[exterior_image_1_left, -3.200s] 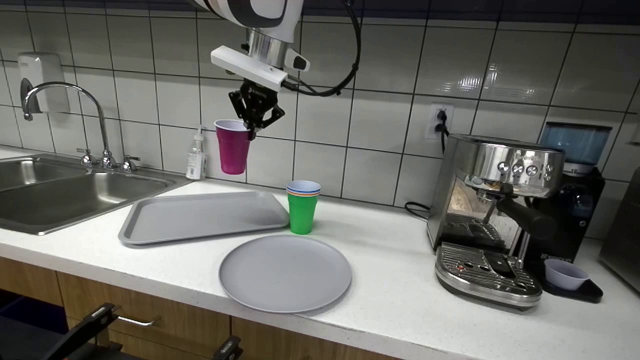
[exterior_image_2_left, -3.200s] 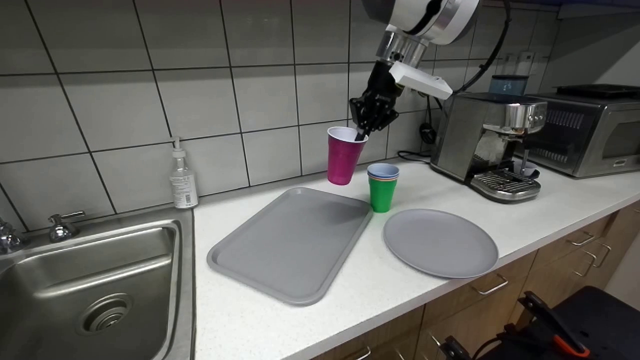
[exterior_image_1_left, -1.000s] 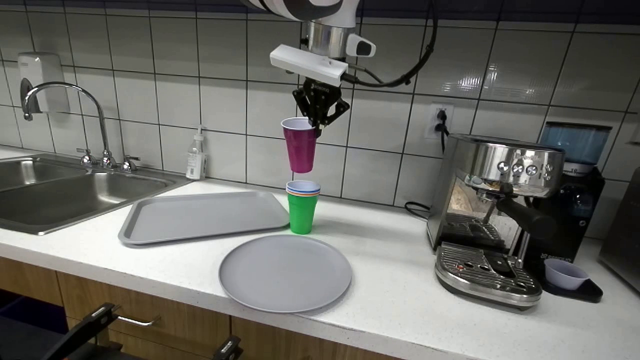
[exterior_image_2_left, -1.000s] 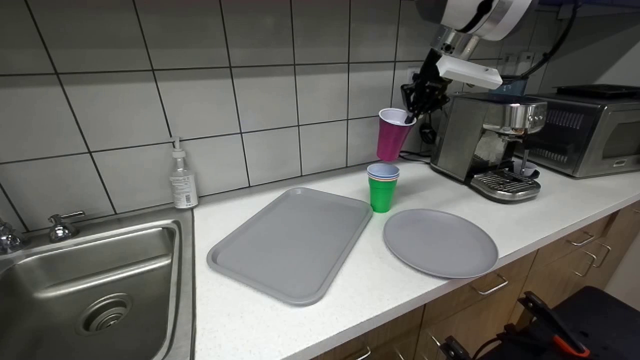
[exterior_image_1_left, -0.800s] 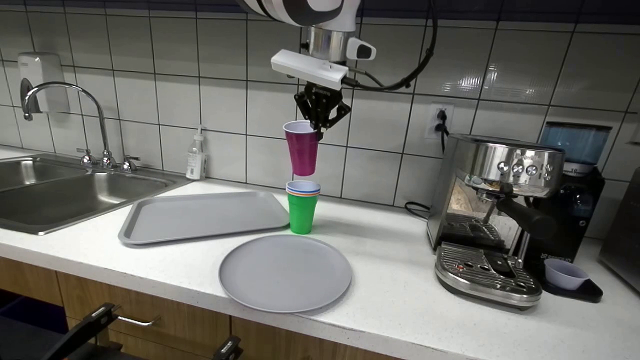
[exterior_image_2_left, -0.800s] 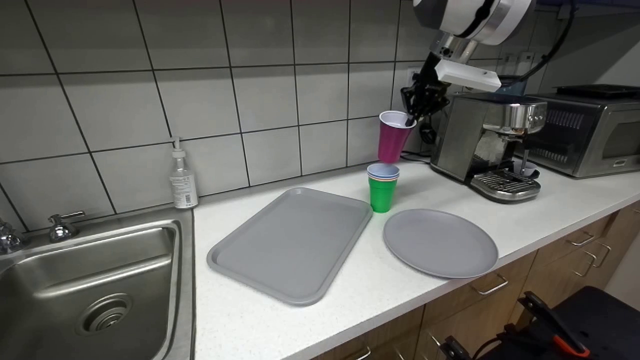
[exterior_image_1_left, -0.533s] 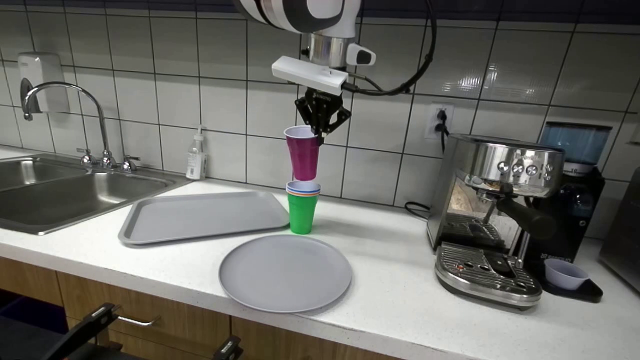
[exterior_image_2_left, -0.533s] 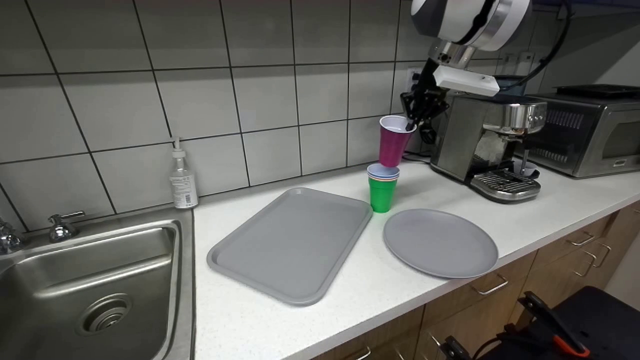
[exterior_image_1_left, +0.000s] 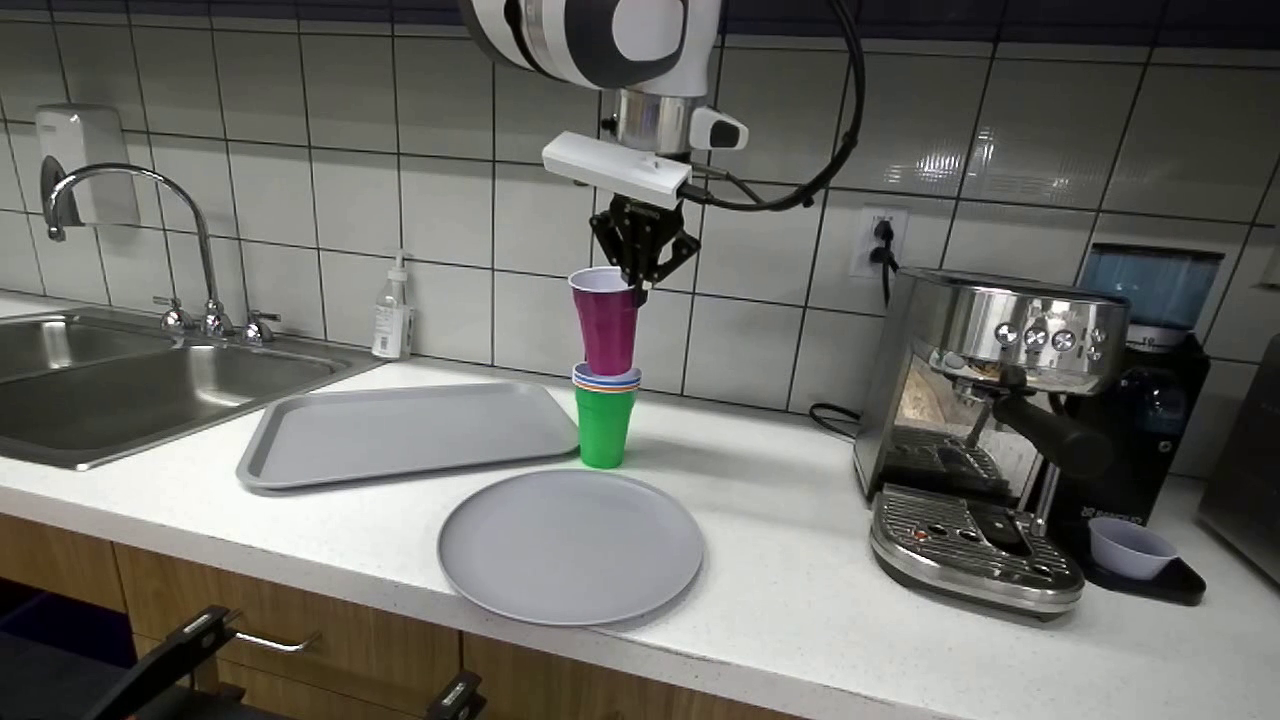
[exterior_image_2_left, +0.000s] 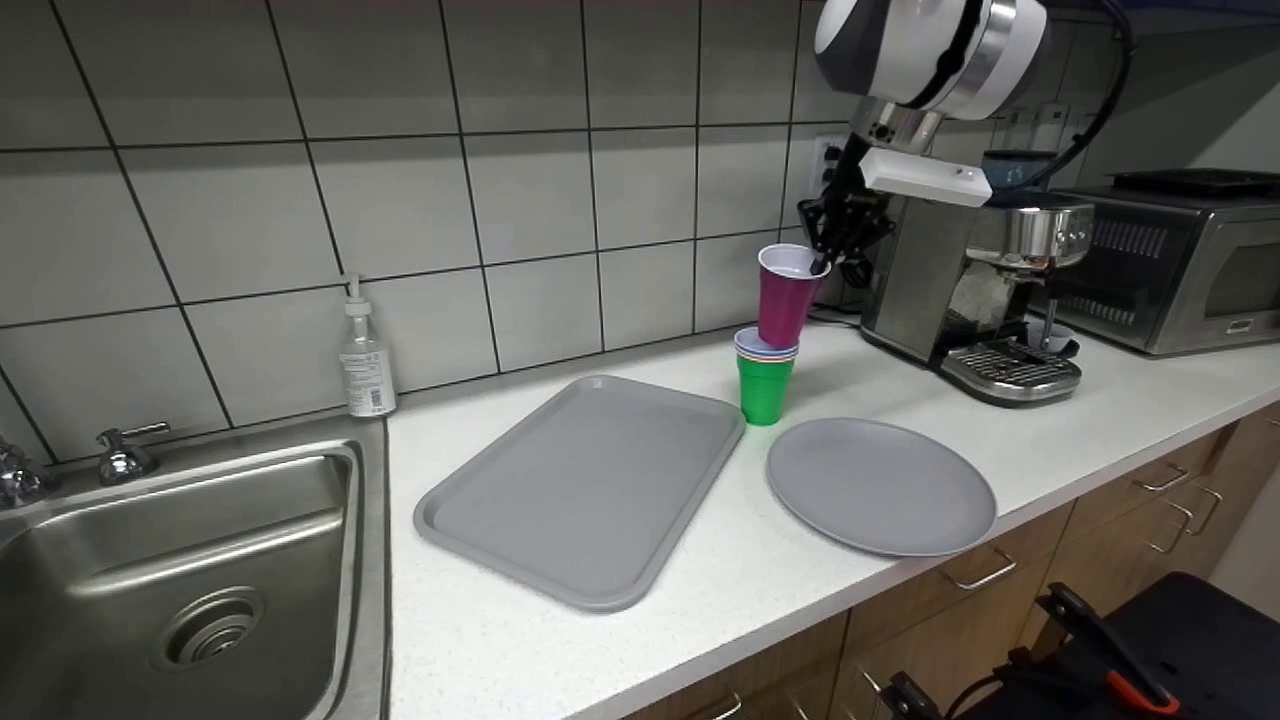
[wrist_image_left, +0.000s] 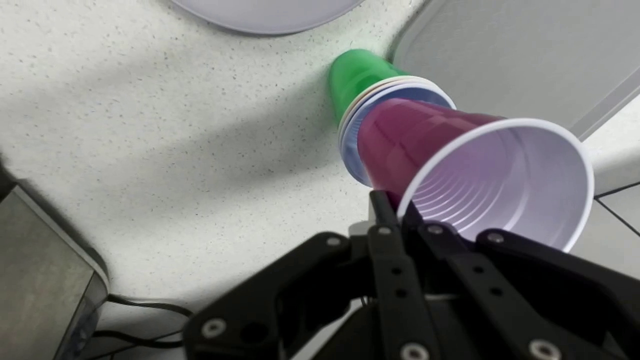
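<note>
Cups crowd close in my wrist view. I hold a magenta cup (wrist_image_left: 405, 145) by its wall, my end effector (wrist_image_left: 397, 206) pinched narrow on it with one fingertip inside the rim and one outside. The cup's base is at the mouth of a nested stack (exterior_image_1_left: 605, 420); whether they touch I cannot tell. A green cup (exterior_image_2_left: 764, 392) is the outermost of that stack, white, orange and blue rims showing above it, with blue inside the top rim. Farther along, a small pale bowl (exterior_image_1_left: 1130, 548) sits beside the coffee machine (exterior_image_2_left: 918, 285).

My cup looks like thin plastic, tapering toward its base, its whitish interior ridged in rings. The grey tray (exterior_image_1_left: 410, 430), just beside the stack, is rectangular with rounded corners and a low rim; the plate (exterior_image_1_left: 570, 550) is a smooth round disc. Both lie flat on the worktop (exterior_image_1_left: 790, 560), which is white with small flecks. The coffee machine has a shiny metal body.

In both exterior views my arm (exterior_image_1_left: 620, 45) reaches down from above, the end effector pointing downward at a slight tilt, and the cup leans a little over the upright stack.
</note>
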